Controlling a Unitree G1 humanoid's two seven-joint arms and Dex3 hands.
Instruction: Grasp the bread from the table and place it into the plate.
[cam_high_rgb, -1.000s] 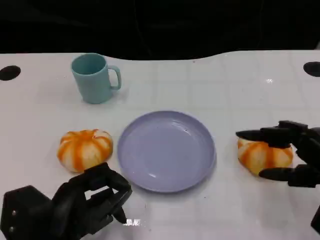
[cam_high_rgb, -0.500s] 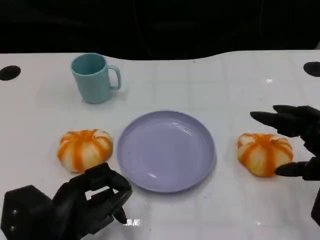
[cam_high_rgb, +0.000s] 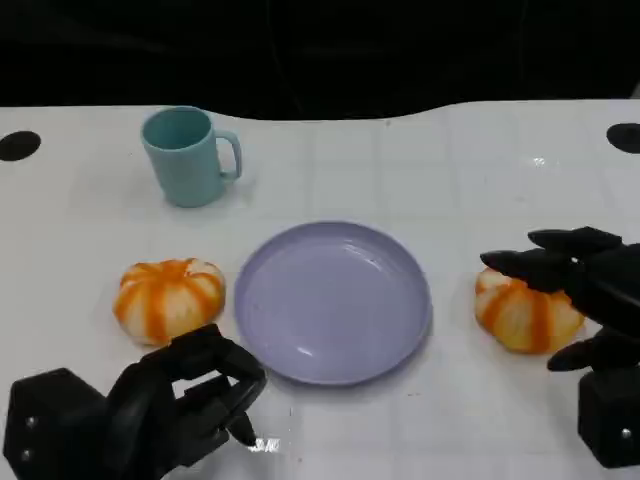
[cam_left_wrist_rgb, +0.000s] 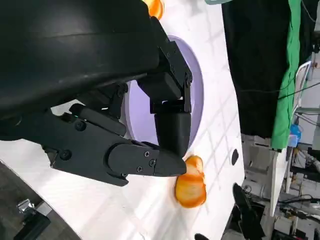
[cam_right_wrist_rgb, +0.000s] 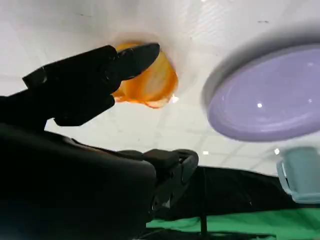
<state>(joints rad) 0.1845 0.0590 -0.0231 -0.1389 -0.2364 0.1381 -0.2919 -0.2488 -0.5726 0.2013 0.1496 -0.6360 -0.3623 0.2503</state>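
Observation:
A lilac plate (cam_high_rgb: 333, 300) lies mid-table with nothing on it. One orange-striped bread (cam_high_rgb: 168, 298) sits to its left, a second bread (cam_high_rgb: 520, 315) to its right. My right hand (cam_high_rgb: 585, 300) hovers at the right bread, fingers spread above its top and thumb low at its near right side; whether they touch it I cannot tell. In the right wrist view the fingers (cam_right_wrist_rgb: 90, 75) reach over that bread (cam_right_wrist_rgb: 155, 87), with the plate (cam_right_wrist_rgb: 270, 100) beyond. My left hand (cam_high_rgb: 150, 410) rests at the near left, fingers curled on nothing, just in front of the left bread.
A teal mug (cam_high_rgb: 188, 155) stands at the back left, well behind the left bread. Dark round holes mark the table's far corners (cam_high_rgb: 18, 145). The left wrist view shows the plate (cam_left_wrist_rgb: 197, 95) and the right bread (cam_left_wrist_rgb: 191, 184) past my curled fingers.
Over the last second my right hand drew back to the right off the bread, then came in again over its top. Breads, plate and left hand stayed put.

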